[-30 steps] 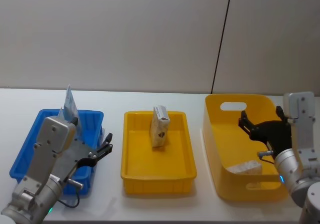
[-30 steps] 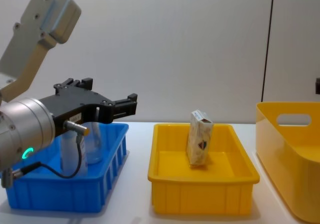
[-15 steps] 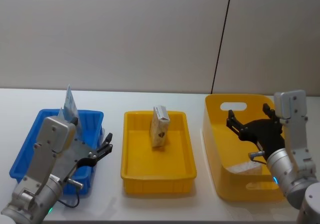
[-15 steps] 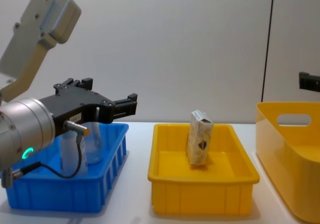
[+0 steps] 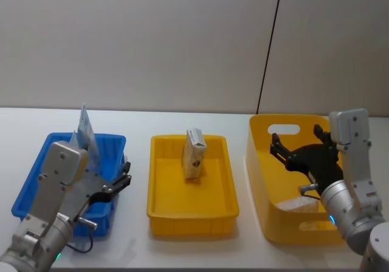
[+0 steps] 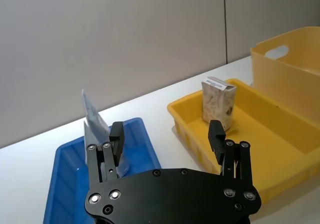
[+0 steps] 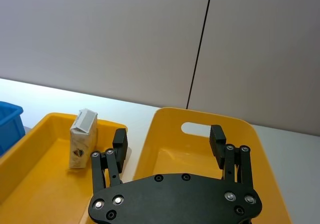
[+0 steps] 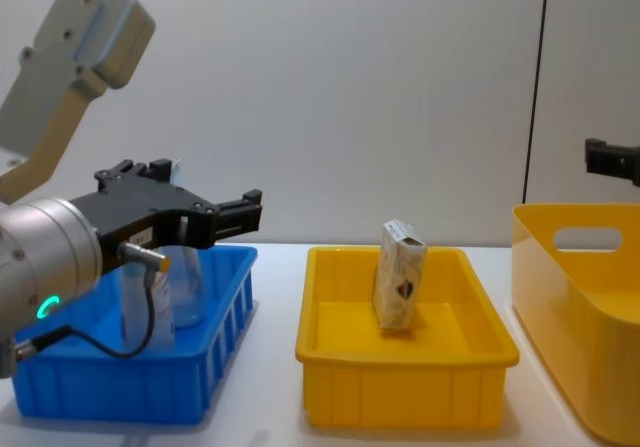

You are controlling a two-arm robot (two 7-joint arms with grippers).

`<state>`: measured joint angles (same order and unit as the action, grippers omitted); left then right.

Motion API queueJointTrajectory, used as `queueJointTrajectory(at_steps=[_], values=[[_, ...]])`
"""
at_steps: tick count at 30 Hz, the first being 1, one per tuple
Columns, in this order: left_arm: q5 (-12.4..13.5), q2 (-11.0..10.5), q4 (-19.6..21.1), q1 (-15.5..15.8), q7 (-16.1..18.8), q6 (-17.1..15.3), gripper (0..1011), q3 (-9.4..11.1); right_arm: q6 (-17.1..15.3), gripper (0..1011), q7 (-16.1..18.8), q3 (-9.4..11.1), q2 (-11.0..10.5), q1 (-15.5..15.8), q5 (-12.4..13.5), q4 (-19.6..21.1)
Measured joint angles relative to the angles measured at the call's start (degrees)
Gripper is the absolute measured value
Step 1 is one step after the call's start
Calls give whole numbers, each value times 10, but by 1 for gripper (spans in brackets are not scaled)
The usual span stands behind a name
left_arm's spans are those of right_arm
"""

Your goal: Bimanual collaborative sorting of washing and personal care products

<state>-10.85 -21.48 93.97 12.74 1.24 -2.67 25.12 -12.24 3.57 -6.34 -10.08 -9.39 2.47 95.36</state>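
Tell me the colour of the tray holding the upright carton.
Yellow. The tray holding the carton shows best in the chest view.

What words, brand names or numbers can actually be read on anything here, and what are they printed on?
Nothing here is legible.
Upright carton in the middle yellow tray: dark emblem, lettering too small to read.
Pale tube in the blue tray: print too blurred to read.
Carton lying in the yellow bin: no readable marks.
Left gripper by the blue tray, right gripper over the bin, both open: no lettering seen.
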Motion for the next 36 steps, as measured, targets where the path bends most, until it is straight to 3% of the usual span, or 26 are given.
queueJointTrajectory(at_steps=[24,36], values=[[0,32,10,-30,84,-95,1001,-50,-1,1002,4,-2,0,2,0,4],[1,41,-17,-13,74,-116,1001,-52,-1,1002,5,-2,0,2,0,4]])
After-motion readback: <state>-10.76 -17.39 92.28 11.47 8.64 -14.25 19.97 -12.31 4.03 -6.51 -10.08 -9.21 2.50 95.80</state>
